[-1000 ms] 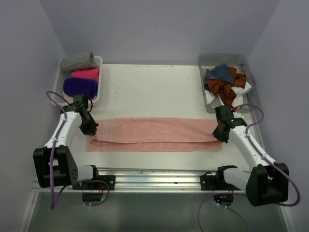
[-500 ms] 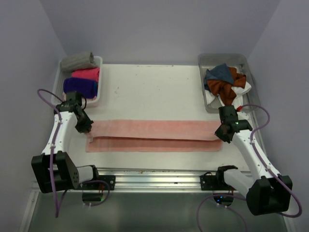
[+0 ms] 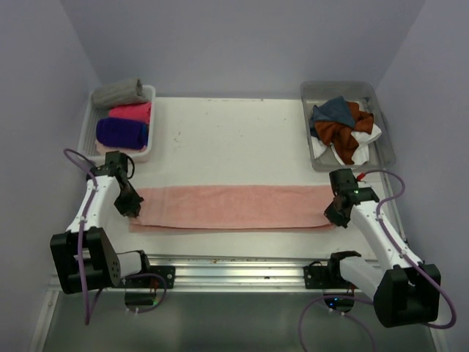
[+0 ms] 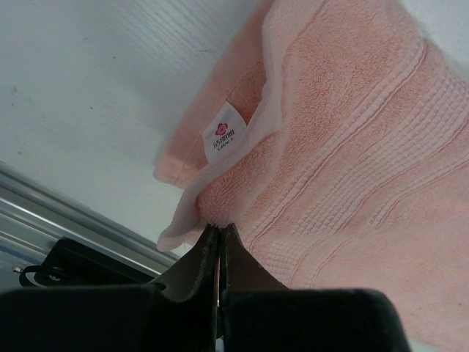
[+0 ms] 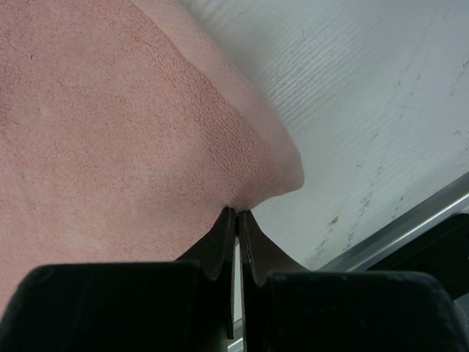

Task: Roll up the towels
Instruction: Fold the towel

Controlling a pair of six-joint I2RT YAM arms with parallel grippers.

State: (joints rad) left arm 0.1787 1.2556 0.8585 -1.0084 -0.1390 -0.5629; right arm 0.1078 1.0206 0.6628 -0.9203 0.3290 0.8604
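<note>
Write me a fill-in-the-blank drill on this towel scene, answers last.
The left gripper and right gripper are both ____ on the salmon pink towel.
In the left tray, the rolled towel farthest from the arms is ____.
The clear bin holding the heap of unrolled towels is on the ____.
Answers: shut; grey; right.

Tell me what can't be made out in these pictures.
- Top view: how many towels lie in the tangled pile in the right bin; they overlap.
- Left wrist view: the label on the salmon towel has print too small to read.
- Right wrist view: most of that towel runs off the frame edges.
</note>
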